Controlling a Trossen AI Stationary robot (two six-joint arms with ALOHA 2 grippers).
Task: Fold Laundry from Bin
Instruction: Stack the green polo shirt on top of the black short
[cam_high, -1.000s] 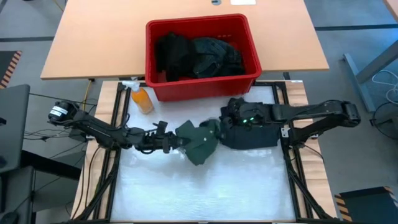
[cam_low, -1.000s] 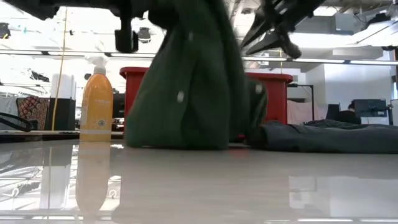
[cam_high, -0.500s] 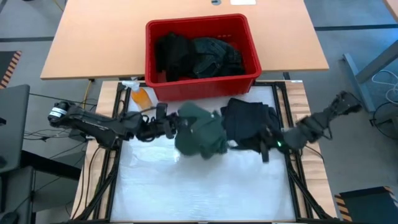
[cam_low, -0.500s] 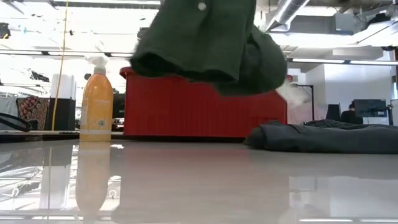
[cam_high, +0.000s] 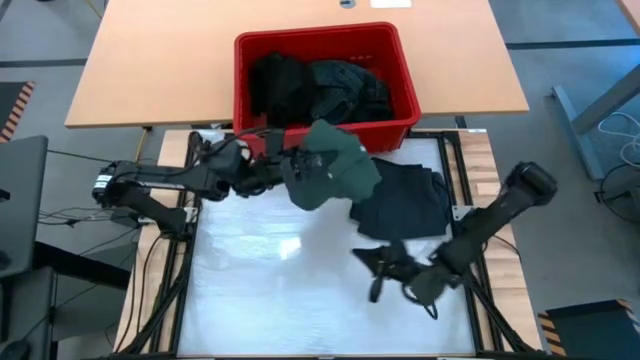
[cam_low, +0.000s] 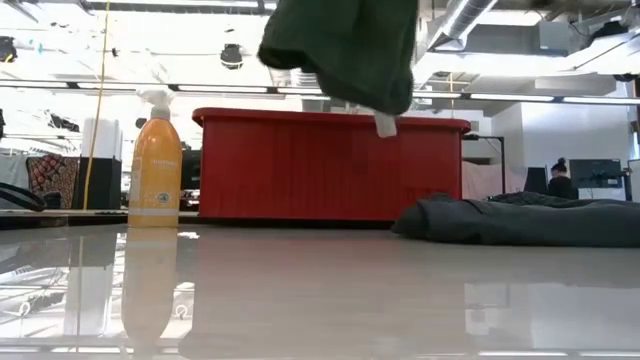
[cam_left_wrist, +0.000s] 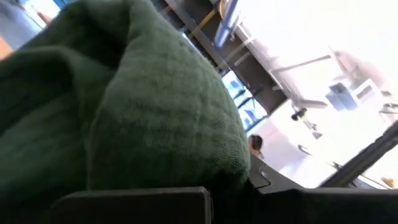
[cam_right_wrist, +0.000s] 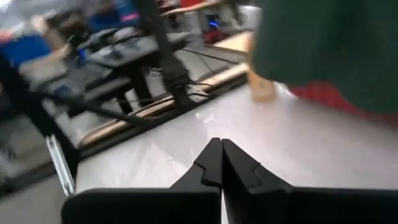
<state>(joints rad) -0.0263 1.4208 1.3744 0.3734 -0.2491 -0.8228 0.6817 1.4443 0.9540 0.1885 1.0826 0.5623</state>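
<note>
Two arms up: from above, the left gripper has its jaws clamped on the green shirt, held off the tabletop just in front of the red bin, where more dark clothes sit. The level view adds the shirt hanging clear, the orange bottle near the bin's left corner, and a dark garment lying flat at right. The right gripper hovers over bare tabletop near the middle; its wrist view shows the jaws together, empty.
</note>
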